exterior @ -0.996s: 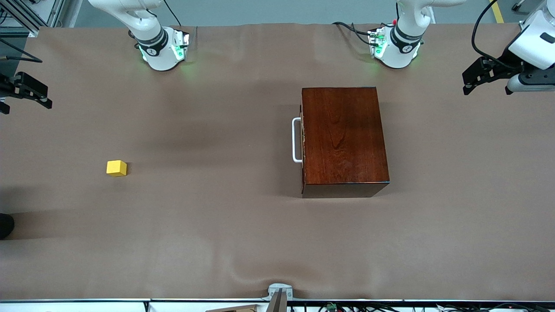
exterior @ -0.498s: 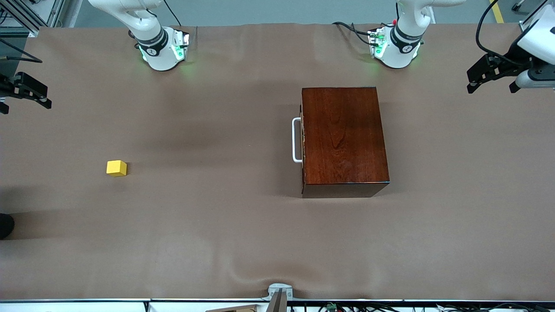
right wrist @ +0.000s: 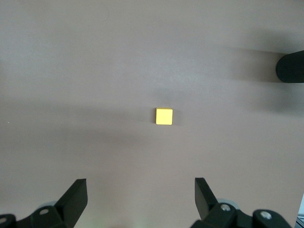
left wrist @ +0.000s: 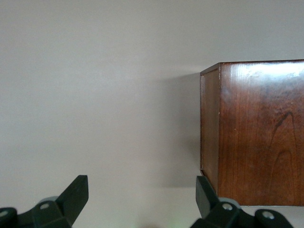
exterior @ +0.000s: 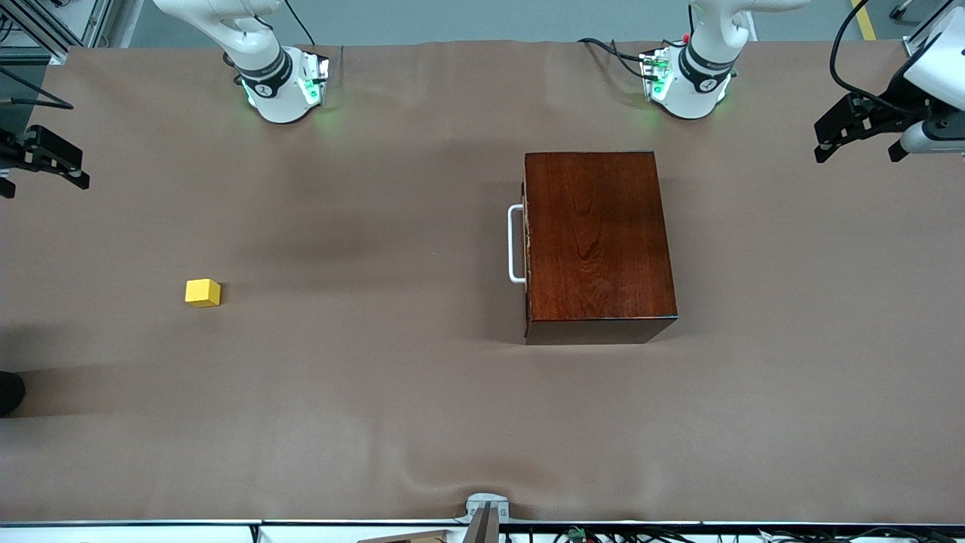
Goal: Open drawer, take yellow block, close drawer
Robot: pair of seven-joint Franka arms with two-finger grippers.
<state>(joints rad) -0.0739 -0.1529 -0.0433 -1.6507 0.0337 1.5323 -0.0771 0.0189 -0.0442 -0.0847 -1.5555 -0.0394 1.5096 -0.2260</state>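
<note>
The dark reddish-brown wooden box (exterior: 599, 241) stands on the table nearer the left arm's base. Its drawer is pushed in; only the white U-shaped handle (exterior: 516, 243) shows, facing the right arm's end. The yellow block (exterior: 203, 292) lies alone on the table cloth toward the right arm's end. My right gripper (exterior: 41, 183) hangs open and empty at that end, high over the table; the block (right wrist: 164, 116) shows below it, between and ahead of my right gripper (right wrist: 141, 194). My left gripper (exterior: 858, 149) is open and empty over the left arm's end; my left gripper (left wrist: 142, 194) sees a box corner (left wrist: 256, 133).
A dark round object (exterior: 9, 392) sits at the table edge at the right arm's end, and it also shows in the right wrist view (right wrist: 290, 66). A metal bracket (exterior: 486, 509) is at the table edge nearest the front camera. The brown cloth has low wrinkles there.
My left gripper has drawn a little farther out toward the left arm's end of the table. The right gripper, the block and the box have not moved.
</note>
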